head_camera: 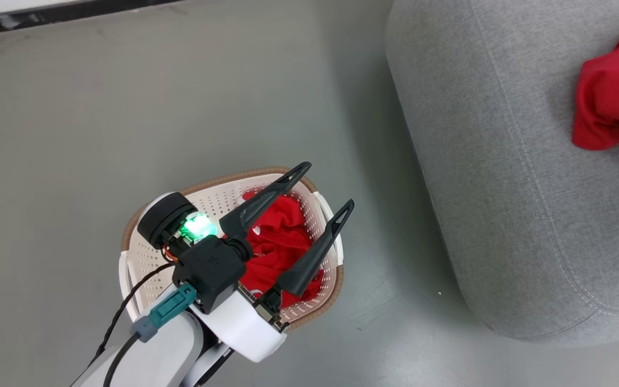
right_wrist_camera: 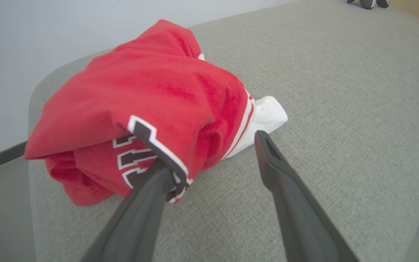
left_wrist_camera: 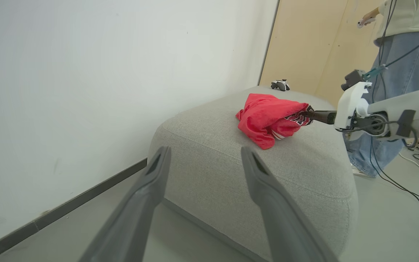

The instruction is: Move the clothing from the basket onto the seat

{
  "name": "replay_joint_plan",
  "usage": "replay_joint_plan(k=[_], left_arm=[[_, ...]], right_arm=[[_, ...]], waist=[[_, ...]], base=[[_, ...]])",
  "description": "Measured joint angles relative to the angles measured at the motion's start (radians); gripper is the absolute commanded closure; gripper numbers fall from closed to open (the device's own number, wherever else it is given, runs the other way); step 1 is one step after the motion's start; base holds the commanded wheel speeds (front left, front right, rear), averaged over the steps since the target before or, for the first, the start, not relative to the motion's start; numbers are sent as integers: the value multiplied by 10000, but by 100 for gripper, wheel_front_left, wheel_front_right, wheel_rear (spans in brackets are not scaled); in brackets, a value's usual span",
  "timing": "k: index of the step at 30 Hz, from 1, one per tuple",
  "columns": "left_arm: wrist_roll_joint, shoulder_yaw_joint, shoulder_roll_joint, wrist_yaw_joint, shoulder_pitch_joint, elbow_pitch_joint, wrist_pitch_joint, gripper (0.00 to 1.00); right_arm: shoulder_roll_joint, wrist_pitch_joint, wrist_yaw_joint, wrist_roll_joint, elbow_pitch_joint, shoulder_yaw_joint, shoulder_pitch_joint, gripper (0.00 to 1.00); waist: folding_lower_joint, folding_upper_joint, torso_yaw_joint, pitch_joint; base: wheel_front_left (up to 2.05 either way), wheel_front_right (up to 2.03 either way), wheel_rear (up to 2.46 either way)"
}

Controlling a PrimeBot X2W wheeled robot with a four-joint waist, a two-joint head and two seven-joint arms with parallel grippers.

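The cream basket (head_camera: pixel 214 200) with a brown rim stands on the grey floor, and red clothing (head_camera: pixel 282 236) lies bunched inside it. My left gripper (head_camera: pixel 328 185) hovers above the basket, open and holding nothing. To the right is the big grey seat (head_camera: pixel 503 161), with a red jersey (head_camera: pixel 613 107) on it. In the right wrist view the jersey (right_wrist_camera: pixel 158 94) rests crumpled on the seat (right_wrist_camera: pixel 340 72), its black lettering facing me. My right gripper (right_wrist_camera: pixel 213 153) is open there; a fold of the jersey drapes over its left finger (right_wrist_camera: pixel 151 185), and the other finger stands free.
A person in jeans (left_wrist_camera: pixel 402 72) stands beyond the seat holding a controller, with cables (left_wrist_camera: pixel 413 189) trailing across the floor. A small black and white object (left_wrist_camera: pixel 280 84) sits at the seat's far end. A white wall with a dark baseboard (left_wrist_camera: pixel 86 193) runs along the left.
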Motion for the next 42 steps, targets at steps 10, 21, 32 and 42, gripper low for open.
replay_joint_plan(k=[10, 21, 32, 42], left_arm=[[-96, 13, -50, 0, 22, 324, -184, 0], [-347, 286, -52, 46, 314, 610, -339, 0], [-531, 669, -123, 314, 784, 834, -441, 0], [-706, 1317, -203, 855, 1377, 1160, -527, 0]], right_arm=[[136, -59, 0, -125, -552, 81, 885, 0], [205, -71, 0, -585, -1975, 293, 1525, 0], [295, -73, 0, -1258, -3266, 734, 1764, 0], [577, -75, 0, -1756, -4351, 1482, 1723, 0]], waist=[[0, 0, -239, -406], [0, 0, -385, -922], [0, 0, -338, -1552], [0, 0, 9, -2146]], base=[[0, 0, 0], [0, 0, 0], [0, 0, 0], [0, 0, 0]])
